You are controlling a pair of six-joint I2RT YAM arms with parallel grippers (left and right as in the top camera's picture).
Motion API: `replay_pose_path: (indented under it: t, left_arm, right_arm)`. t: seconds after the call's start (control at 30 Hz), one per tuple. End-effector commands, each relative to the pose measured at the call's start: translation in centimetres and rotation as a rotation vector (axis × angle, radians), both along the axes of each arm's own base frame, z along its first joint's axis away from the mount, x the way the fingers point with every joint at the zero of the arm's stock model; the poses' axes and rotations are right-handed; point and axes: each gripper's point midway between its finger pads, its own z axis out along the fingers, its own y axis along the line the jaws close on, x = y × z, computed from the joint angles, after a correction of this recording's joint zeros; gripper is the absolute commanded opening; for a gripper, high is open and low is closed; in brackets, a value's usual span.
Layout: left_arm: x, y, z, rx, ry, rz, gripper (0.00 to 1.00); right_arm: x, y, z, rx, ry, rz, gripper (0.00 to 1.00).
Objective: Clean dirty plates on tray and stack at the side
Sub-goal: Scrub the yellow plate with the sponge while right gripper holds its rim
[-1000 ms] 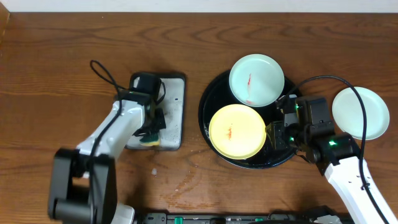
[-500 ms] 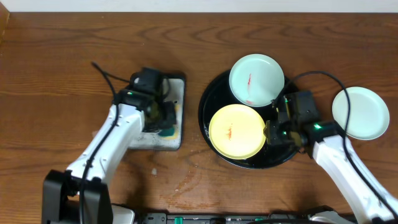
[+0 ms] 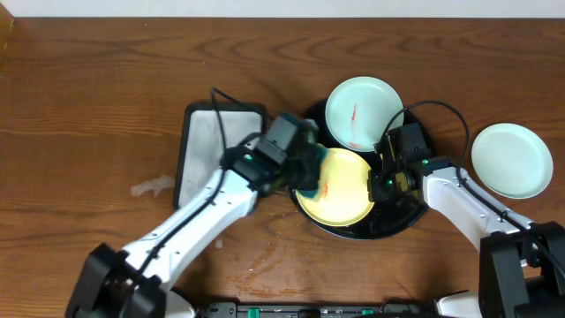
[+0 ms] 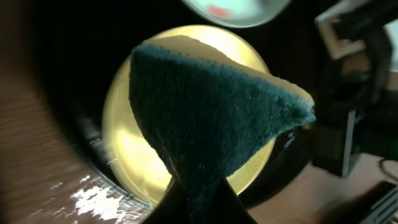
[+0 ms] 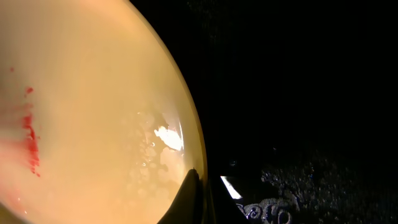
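Now | left gripper (image 3: 306,170) pinches green sponge (image 4: 205,112) over yellow plate (image 3: 344,194), frame centre | right gripper (image 3: 380,185) jaws pressed onto its right rim | black tray (image 3: 388,228) also holds smeared mint plate (image 3: 364,110) | clean-looking mint plate (image 3: 512,159) on tabletop (image 3: 88,88), far right | judged: two unwiped.

Items: yellow plate (image 3: 349,199) with red smear (image 5: 29,140); mint-green plates (image 3: 363,112); black tray (image 3: 380,223); dark green sponge (image 4: 205,118); brown wood-grain tabletop (image 3: 88,106).
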Motion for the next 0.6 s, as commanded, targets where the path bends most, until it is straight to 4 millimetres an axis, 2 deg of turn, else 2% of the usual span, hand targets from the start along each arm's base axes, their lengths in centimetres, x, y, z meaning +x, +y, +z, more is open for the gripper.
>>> replay_pose_path:
  t: [0.0,0.17,0.37,0.47,0.5,0.57]
  left_arm:
    - [-0.1,-2.1,-1.7,-0.013,0.061,0.03,0.07]
    - [-0.5,-4.7,-6.0,-0.008,0.125,0.024,0.07]
    - [-1.1,-7.0,-10.2,0.0,0.166,0.016,0.07]
    - [-1.5,-6.3,-12.7,0.062,0.2,0.031,0.08]
    - [-1.5,-4.9,-14.0,0.128,0.204,0.059,0.08]
    - [-1.0,-2.1,-15.2,0.254,0.183,0.116,0.08]
  right_arm:
    - [-0.5,0.1,-1.0,-0.011,0.032,0.007,0.01]
    - [-1.5,-0.6,-3.2,-0.044,0.088,-0.008,0.01]
    - [-1.0,-0.4,-3.3,-0.039,0.07,-0.008,0.01]
    - [-1.1,-0.4,-3.3,-0.04,0.073,-0.008,0.01]
    - [-1.2,-0.5,-3.3,-0.041,0.078,-0.008,0.01]
    - [-1.4,-0.6,-3.4,-0.044,0.087,-0.008,0.01]
